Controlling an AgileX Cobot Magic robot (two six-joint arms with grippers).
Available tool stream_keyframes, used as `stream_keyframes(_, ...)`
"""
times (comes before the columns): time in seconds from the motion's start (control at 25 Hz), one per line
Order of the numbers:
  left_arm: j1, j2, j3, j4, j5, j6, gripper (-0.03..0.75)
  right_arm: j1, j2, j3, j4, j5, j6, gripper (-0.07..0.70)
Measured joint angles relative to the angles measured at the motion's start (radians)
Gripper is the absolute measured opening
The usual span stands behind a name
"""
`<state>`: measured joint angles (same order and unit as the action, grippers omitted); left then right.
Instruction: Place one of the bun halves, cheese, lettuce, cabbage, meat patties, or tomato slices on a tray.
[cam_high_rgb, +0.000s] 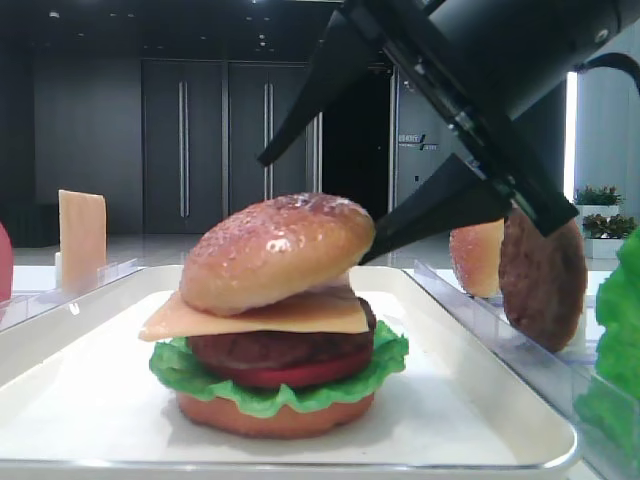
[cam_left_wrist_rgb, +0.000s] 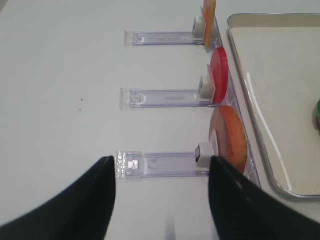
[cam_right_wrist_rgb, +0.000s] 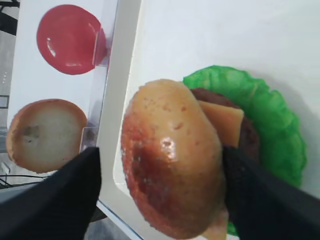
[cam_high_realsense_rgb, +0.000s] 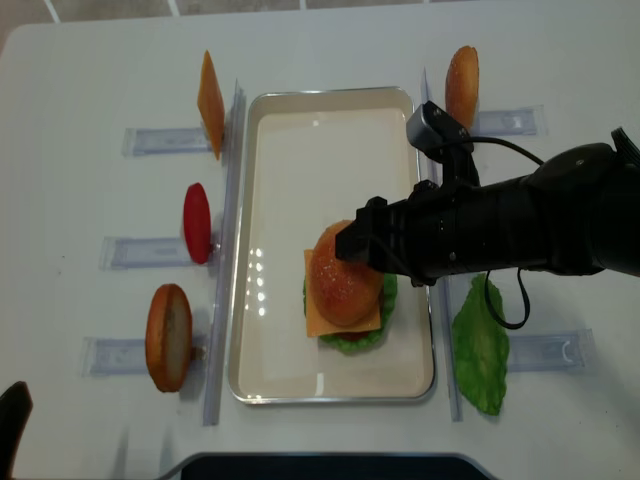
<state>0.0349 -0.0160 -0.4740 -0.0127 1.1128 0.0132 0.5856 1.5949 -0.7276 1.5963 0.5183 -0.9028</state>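
On the far left, the left gripper (cam_left_wrist_rgb: 160, 200) was seen mainly through its own wrist camera, its jaws spread apart over bare table in front of a clear rack (cam_left_wrist_rgb: 160, 164), with nothing between them and well away from the stack. Further right, standing spares were noted in the racks beside the tray: a bun half (cam_high_realsense_rgb: 168, 337), a tomato slice (cam_high_realsense_rgb: 197, 222) and a cheese slice (cam_high_realsense_rgb: 210, 103). In the middle, the white tray (cam_high_realsense_rgb: 290, 180) carried a stack in which lettuce (cam_high_rgb: 385, 365), tomato, a meat patty (cam_high_rgb: 280, 350) and cheese (cam_high_rgb: 260, 316) were topped by the sesame bun top (cam_high_rgb: 278, 252), which lay tilted, its long axis running between the two fingers in the right wrist view. The right gripper (cam_right_wrist_rgb: 160, 185) was the nearer one by far: its jaws stood wide apart, one finger on each side of the bun top, the lower finger (cam_high_rgb: 440, 215) close against the bun's right edge, though contact could not be confirmed. The bun was judged released and resting on the stack. A retreat upward and to the right was judged to depend on the fingers clearing the dome without nudging it off the cheese.
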Motion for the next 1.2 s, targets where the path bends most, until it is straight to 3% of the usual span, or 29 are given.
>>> stream_keyframes(0.28,0.0,0.0,0.0,0.0,0.0,0.0,0.454,0.0,0.0,-0.012,-0.074,-0.015,0.056,0.524)
stream_keyframes(0.68,0.0,0.0,0.0,0.0,0.0,0.0,0.454,0.0,0.0,-0.047,-0.302,-0.037,0.259,0.524)
stream_keyframes(0.92,0.0,0.0,0.0,0.0,0.0,0.0,0.454,0.0,-0.009,-0.059,-0.376,-0.039,0.318,0.526)
stream_keyframes(1.2,0.0,0.0,0.0,0.0,0.0,0.0,0.454,0.0,-0.1,-0.103,-0.587,-0.027,0.508,0.526)
